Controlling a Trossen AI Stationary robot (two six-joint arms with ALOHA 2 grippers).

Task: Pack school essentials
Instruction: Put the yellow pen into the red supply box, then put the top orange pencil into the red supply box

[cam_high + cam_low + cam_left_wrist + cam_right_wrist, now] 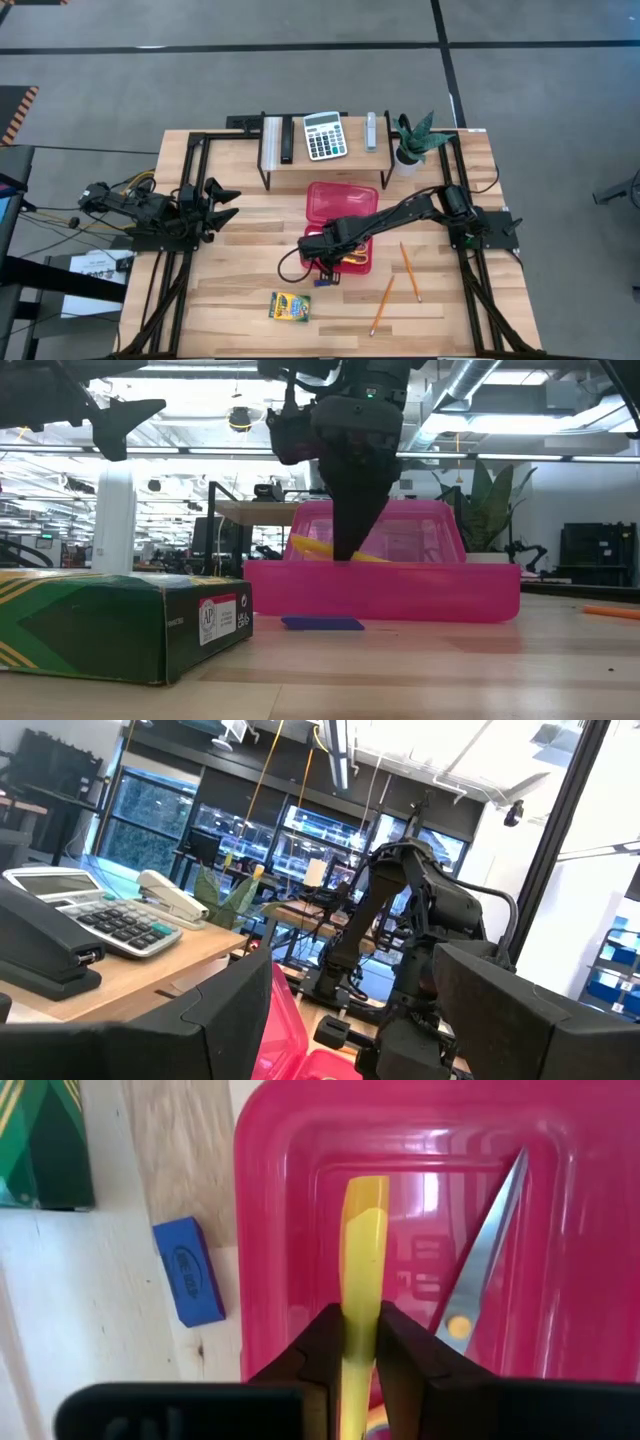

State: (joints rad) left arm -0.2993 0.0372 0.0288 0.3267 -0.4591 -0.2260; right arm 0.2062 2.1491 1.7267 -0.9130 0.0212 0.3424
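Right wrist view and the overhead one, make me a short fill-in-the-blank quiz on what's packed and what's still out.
1. The right hand is shut on the yellow stick beside the ____.
2. The scissors are inside the ____ case.
3. The blue eraser lies ____ the case.
4. ____ pencils lie on the table.

Missing words: scissors; pink; outside; two

bright, even overhead light on the desk (250, 300), shadows soft. low view is backlit by ceiling lamps, the crayon box (120, 622) near and blurred. right wrist view glows pink, slightly washed out.
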